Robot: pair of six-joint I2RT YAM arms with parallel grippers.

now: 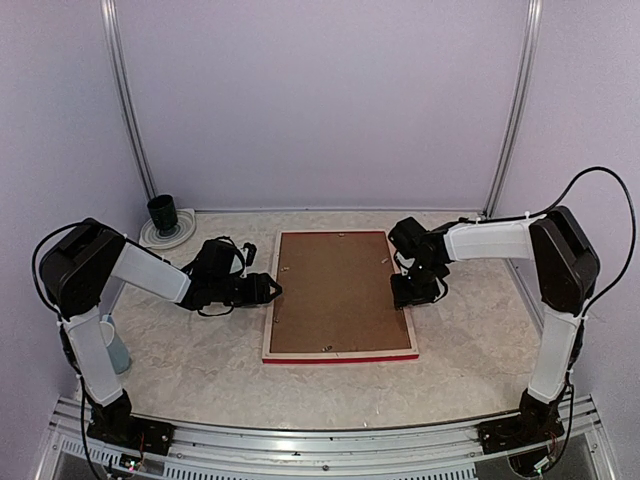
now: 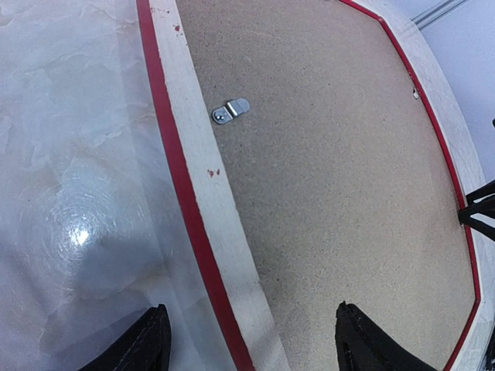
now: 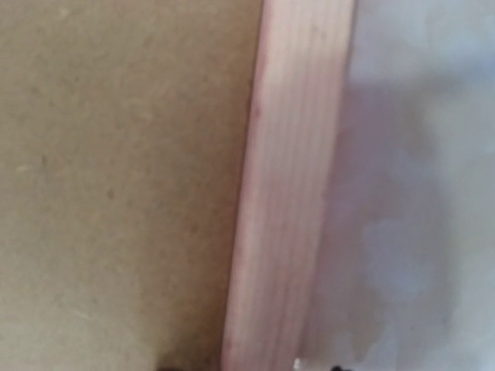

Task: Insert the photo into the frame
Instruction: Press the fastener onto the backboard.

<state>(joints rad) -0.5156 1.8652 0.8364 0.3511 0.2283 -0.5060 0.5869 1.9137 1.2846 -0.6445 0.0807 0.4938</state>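
Observation:
The frame [image 1: 268, 322] lies face down in the middle of the table, pale wood back up with a red edge showing. A brown backing board [image 1: 340, 290] fills it, and the photo is hidden. My left gripper [image 1: 272, 289] is at the frame's left rail. In the left wrist view it [image 2: 251, 309] is open, one finger over the table and the other over the board [image 2: 325, 154], astride the rail [image 2: 197, 147]. My right gripper [image 1: 412, 298] hangs low over the right rail [image 3: 294, 193]. Its dark tips barely show, apart on either side of the rail, gripper [image 3: 251, 366] open.
A small metal turn clip [image 2: 230, 110] sits on the backing board near the left rail. A dark cup on a white saucer [image 1: 163, 215] stands at the back left corner. A pale blue object [image 1: 115, 345] is beside the left arm. Walls close in on three sides.

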